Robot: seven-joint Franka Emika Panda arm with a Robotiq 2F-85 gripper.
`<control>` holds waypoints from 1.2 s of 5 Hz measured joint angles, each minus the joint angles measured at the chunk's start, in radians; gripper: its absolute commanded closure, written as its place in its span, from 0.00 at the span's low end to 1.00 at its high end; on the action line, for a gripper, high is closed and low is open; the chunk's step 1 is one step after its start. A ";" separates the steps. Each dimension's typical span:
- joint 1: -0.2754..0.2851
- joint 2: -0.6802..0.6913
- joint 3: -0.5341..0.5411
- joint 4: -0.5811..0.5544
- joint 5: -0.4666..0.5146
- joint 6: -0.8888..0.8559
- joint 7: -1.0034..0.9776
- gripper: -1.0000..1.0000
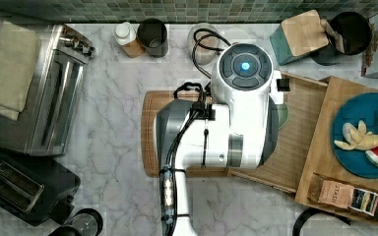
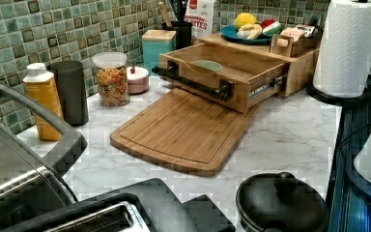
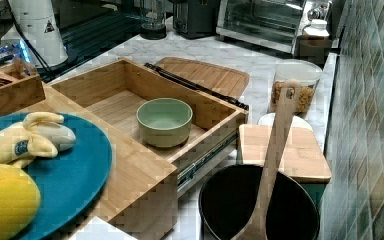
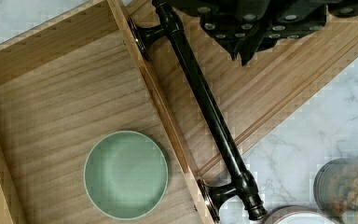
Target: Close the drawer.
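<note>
Drawer (image 3: 115, 107) first: pulled well out of its wooden cabinet (image 2: 299, 67) on side slides, a rigid light-wood box that should roll back easily under a steady push, though the green bowl (image 3: 164, 120) inside may slide if shoved hard. Its front overhangs the cutting board (image 2: 174, 133), directly beneath the gripper (image 4: 249, 49). Next, the dark bar handle (image 4: 203, 100) across the front, well below the fingertips, apart from them; that stiff bar or the front panel is the place to press. The fingers hold nothing; how far they stand apart I cannot tell, since they are mostly cropped.
</note>
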 measured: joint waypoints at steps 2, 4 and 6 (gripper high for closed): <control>0.000 0.000 0.000 -0.012 0.000 0.000 0.000 1.00; -0.001 0.050 0.001 0.008 -0.008 -0.071 -0.044 1.00; 0.005 0.077 0.011 -0.018 -0.015 0.162 -0.111 1.00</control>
